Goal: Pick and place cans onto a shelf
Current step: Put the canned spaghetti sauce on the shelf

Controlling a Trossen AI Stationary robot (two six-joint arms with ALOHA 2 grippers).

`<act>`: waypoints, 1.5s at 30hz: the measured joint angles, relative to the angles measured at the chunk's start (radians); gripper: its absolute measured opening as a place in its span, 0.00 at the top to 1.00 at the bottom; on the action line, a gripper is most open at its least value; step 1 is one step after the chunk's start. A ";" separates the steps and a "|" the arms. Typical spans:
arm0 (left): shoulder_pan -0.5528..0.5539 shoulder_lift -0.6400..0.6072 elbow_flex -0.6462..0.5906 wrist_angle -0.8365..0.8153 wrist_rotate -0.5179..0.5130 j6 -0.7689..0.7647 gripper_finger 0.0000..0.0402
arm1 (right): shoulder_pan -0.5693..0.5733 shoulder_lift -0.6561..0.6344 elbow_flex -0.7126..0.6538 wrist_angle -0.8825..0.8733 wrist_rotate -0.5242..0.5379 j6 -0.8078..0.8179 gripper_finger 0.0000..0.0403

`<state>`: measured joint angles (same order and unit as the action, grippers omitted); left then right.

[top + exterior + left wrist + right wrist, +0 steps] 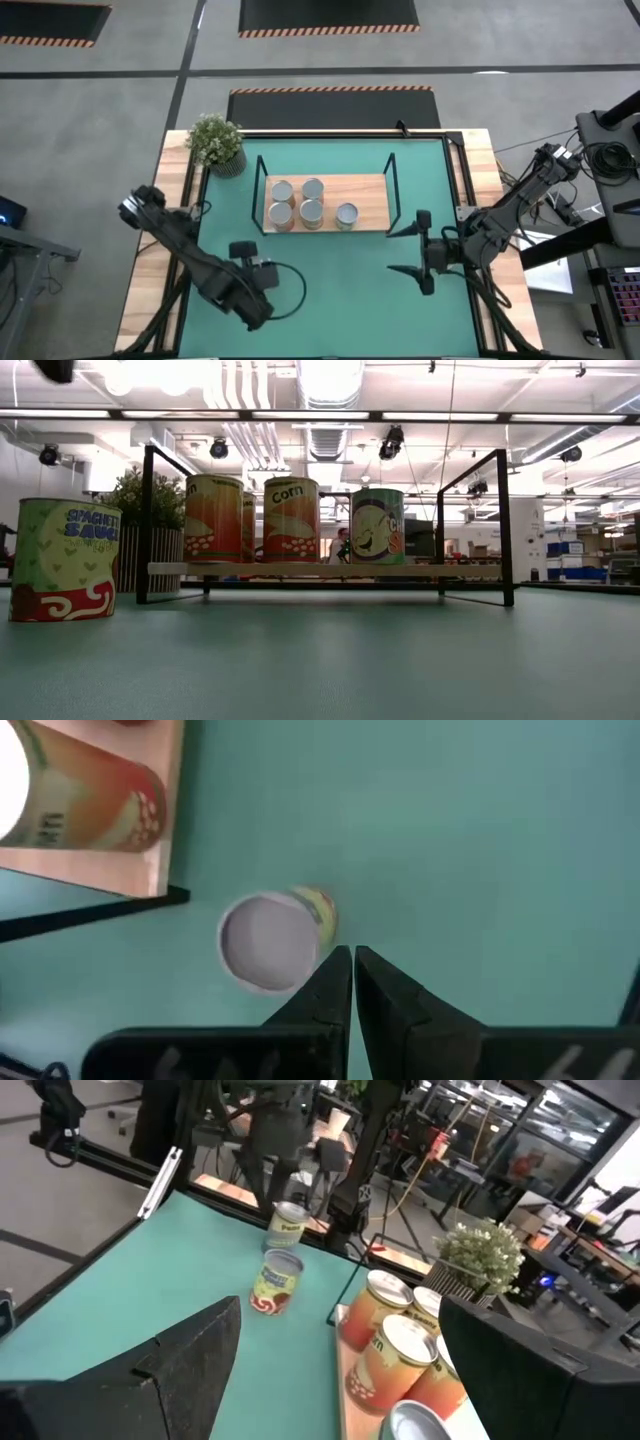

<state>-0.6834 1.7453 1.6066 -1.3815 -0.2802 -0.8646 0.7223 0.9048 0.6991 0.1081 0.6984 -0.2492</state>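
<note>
Five cans [311,205] stand on the shelf [365,190]; a sixth [272,938] sits on the mat [340,290] just beside the shelf's corner. The left gripper [352,982] hangs over it, fingers pressed together. The right gripper [408,250] waits spread wide, right of the shelf.

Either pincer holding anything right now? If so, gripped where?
Nothing held. Left pincer is shut empty, hovering above the mat beside a loose can. Right pincer is open, nothing between its fingers, off the shelf.
</note>
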 joint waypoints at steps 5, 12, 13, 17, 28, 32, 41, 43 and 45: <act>-0.010 0.030 -0.012 0.001 -0.001 -0.002 1.00 | 0.000 -0.002 0.000 0.001 0.000 -0.014 0.19; -0.008 0.029 -0.014 0.001 -0.016 -0.038 0.91 | 0.000 -0.004 0.000 0.001 0.000 -0.021 0.19; -0.009 0.029 -0.014 0.001 -0.017 -0.039 0.88 | 0.000 -0.005 0.000 0.001 0.000 -0.023 0.19; -0.017 0.027 -0.030 0.002 -0.079 -0.037 0.73 | 0.000 -0.008 0.000 0.002 0.000 -0.026 0.19; -0.027 -0.084 -0.303 0.136 -0.174 -0.069 0.45 | 0.000 -0.007 0.000 0.002 0.000 -0.020 0.19; -0.027 -0.183 -0.392 0.369 -0.093 -0.064 0.46 | 0.000 -0.007 0.000 0.002 0.000 -0.013 0.19; -0.018 -0.273 -0.409 0.398 -0.115 -0.107 0.48 | 0.000 -0.006 0.000 0.001 0.001 -0.010 0.19; -0.024 -0.273 -0.415 0.394 -0.117 -0.072 0.48 | -0.001 -0.005 0.000 0.001 0.001 -0.010 0.19; -0.026 -0.278 -0.433 0.392 -0.127 -0.054 0.48 | 0.000 -0.005 0.000 0.001 0.001 -0.009 0.19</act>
<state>-0.7090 1.4672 1.1735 -0.9893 -0.4072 -0.9189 0.7219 0.8993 0.6991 0.1089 0.6994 -0.2578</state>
